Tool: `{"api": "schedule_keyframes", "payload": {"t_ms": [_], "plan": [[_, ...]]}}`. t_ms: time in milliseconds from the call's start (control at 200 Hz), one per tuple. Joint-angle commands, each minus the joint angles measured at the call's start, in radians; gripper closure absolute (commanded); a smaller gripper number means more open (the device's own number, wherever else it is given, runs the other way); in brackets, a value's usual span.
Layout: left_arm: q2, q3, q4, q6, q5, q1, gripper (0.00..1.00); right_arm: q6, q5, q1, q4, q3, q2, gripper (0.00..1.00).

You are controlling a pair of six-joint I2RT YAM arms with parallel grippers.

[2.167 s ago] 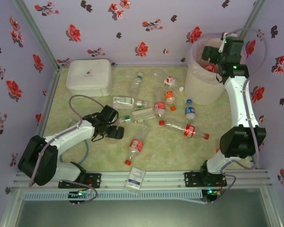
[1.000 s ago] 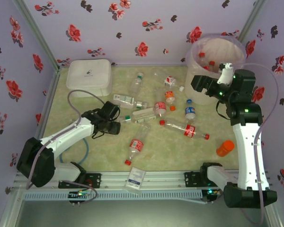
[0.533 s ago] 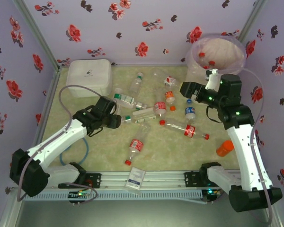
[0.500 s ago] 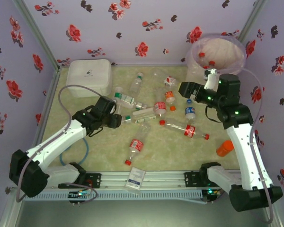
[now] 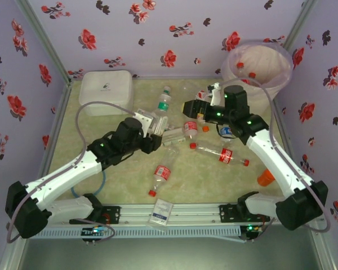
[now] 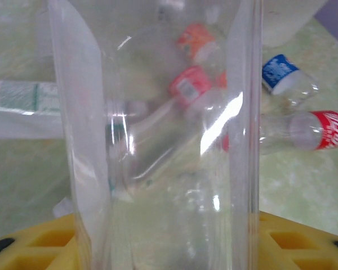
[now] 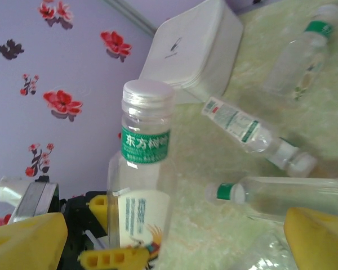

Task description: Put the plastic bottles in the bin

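My left gripper [image 5: 148, 136] is shut on a clear plastic bottle [image 5: 149, 120] with a white cap and a green and white label, held upright above the table's middle. That bottle's body [image 6: 169, 140] covers most of the left wrist view, between the yellow fingers [image 6: 39, 247]. My right gripper [image 5: 190, 107] hangs open just right of it, facing the held bottle [image 7: 143, 185], nothing between its yellow fingers [image 7: 28, 242]. Several bottles lie on the table: a green-capped one [image 5: 164, 101], red-labelled ones [image 5: 190, 128] [image 5: 221, 153] [image 5: 162, 173] and a blue-labelled one [image 5: 227, 132]. The bin [image 5: 258, 76] stands back right.
A flat white lidded box [image 5: 106, 91] sits at the back left. An orange object [image 5: 266, 177] lies near the right arm's base. A small card [image 5: 162, 211] rests on the front rail. Floral walls close in on three sides.
My left gripper has lifted a bottle and carried it right toward the centre. My right arm has swung left and down, away from the bin, to face that bottle.
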Motion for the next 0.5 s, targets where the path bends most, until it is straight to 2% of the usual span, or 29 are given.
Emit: {"api": "schedule_keyframes", "payload": {"t_ms": [0, 210, 310, 495], "plan": [[0.022, 0.013, 0.09, 0.077, 0.05, -0.042, 1.0, 0.042, -0.032, 0.02, 0.122, -0.006, 0.029, 0.01], [0.049, 0.034, 0.117, 0.115, 0.078, -0.086, 1.0, 0.05, -0.031, 0.02, 0.154, 0.01, 0.089, 0.04], [0.059, 0.038, 0.118, 0.121, 0.078, -0.093, 1.0, 0.06, -0.03, 0.02, 0.16, 0.001, 0.093, 0.13], [0.072, 0.042, 0.122, 0.132, 0.08, -0.1, 1.0, 0.041, 0.002, 0.02, 0.136, -0.01, 0.077, 0.39]]}}
